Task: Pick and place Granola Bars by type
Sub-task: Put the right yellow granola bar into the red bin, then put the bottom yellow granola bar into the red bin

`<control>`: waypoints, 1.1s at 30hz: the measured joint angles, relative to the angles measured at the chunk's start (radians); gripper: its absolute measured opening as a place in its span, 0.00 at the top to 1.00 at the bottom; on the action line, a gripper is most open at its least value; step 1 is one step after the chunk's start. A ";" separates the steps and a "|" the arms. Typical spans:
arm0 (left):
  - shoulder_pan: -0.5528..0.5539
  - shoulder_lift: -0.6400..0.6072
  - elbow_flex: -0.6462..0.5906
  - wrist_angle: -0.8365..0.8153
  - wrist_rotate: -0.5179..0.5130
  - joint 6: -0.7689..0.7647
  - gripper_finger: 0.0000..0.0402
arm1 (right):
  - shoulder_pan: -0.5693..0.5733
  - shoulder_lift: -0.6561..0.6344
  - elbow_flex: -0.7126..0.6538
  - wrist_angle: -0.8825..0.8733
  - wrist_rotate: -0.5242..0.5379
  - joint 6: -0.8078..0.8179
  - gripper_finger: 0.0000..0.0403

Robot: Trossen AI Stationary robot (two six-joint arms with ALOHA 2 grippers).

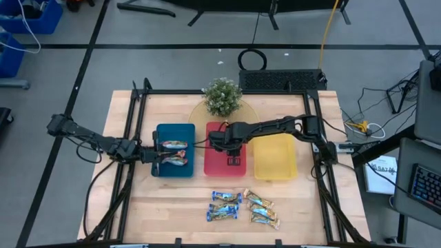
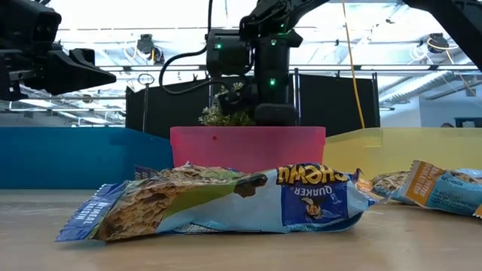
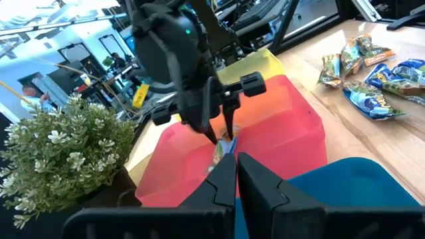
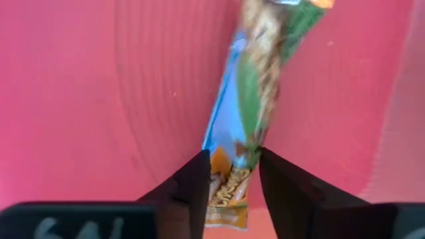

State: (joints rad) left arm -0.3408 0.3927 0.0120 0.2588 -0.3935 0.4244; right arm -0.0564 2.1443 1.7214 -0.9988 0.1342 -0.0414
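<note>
Inside the red tray point(image 1: 219, 167), the right pincer point(image 4: 231, 174) was opening around one end of a bar point(image 4: 247, 106), letting it go onto the tray floor; the same release was seen from the left wrist view, bar point(image 3: 220, 150) between the fingers. The left pincer point(image 3: 237, 174) was held narrow, nearly closed and empty, at the blue tray point(image 1: 174, 131), where three bars point(image 1: 173, 153) lay. The yellow tray point(image 1: 275, 157) stood beside the red one. Six more bars point(image 1: 242, 206) were clustered on the tabletop point(image 1: 172, 207) near its front edge. A plant point(image 1: 222, 96) stood behind the trays.
</note>
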 joint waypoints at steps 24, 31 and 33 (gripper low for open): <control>0.000 0.000 0.000 0.007 0.002 -0.037 0.94 | 0.611 -0.301 0.060 -0.452 -0.008 0.942 0.60; 0.000 0.000 0.000 0.032 0.002 -0.031 0.94 | 0.687 -0.168 0.058 -0.354 0.034 1.024 0.59; 0.000 0.000 0.000 0.040 0.002 -0.030 0.94 | 0.676 -0.139 0.058 -0.293 0.057 1.016 0.59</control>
State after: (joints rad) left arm -0.3406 0.3926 0.0120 0.2990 -0.3920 0.3945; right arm 0.6192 2.0056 1.7798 -1.2917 0.1912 0.9745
